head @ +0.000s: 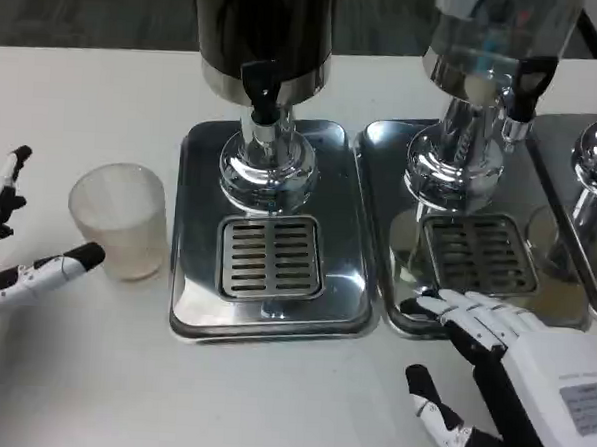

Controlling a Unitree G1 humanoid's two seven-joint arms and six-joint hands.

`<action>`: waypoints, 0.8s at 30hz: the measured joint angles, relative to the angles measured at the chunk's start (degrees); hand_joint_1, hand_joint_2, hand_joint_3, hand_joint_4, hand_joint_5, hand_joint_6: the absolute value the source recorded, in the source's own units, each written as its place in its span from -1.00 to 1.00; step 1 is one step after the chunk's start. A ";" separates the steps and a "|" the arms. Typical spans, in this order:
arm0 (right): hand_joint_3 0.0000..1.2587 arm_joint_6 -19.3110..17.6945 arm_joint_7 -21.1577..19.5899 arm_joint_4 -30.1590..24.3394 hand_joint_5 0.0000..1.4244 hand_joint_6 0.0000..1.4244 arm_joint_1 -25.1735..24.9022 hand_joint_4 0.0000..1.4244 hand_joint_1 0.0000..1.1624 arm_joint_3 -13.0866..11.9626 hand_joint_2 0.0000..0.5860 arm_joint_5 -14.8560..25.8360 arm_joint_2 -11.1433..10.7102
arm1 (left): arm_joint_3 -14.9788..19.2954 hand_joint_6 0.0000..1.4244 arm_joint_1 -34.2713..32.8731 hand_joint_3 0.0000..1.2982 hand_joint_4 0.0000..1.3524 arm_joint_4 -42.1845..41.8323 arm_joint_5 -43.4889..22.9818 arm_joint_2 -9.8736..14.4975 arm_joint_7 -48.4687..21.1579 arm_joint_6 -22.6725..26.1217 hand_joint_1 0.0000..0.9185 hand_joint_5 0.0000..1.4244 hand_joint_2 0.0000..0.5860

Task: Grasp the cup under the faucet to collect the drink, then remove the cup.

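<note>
The frosted translucent plastic cup [119,220] stands at 9 o'clock from the dark dispenser's black faucet [260,88]. The left hand [17,244], partly cropped, is spread beside it; the right hand [501,374] hovers partly spread, empty.

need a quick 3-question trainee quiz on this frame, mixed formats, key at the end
1. True or false: the cup already stands on the drip grate under the black faucet.
2. Multiple choice: which hand is nearer the cup? A) left hand B) right hand C) both equally near
3. Fill in: the right hand's fingertips hover at the front edge of the ______ dispenser's tray.

Key
1. False. The cup stands on the white table, left of the tray, not under the faucet.
2. A. The left hand is open beside the cup, one finger close to its base.
3. Second (the one right of the black-tapped dispenser).
</note>
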 measured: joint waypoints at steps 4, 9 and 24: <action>-0.49 0.04 0.03 0.00 -0.67 -0.60 -0.26 -0.66 -0.27 0.21 0.57 0.03 0.06 | -2.20 -0.46 -3.05 -1.00 -1.00 3.32 0.59 -0.01 0.21 0.57 -0.70 -0.71 -1.00; -0.48 0.06 0.08 -0.02 -0.65 -0.59 -0.25 -0.65 -0.27 0.29 0.57 0.08 0.13 | -3.22 -0.45 -5.39 -1.00 -1.00 5.95 0.49 -0.03 0.21 0.81 -0.70 -0.70 -1.00; -0.48 0.61 0.68 -0.52 -0.65 -0.58 -0.20 -0.65 -0.27 0.55 0.57 0.09 1.00 | -7.27 -0.12 -11.13 -1.00 -0.96 12.16 0.24 -1.56 -1.56 0.23 -0.69 -0.49 -1.00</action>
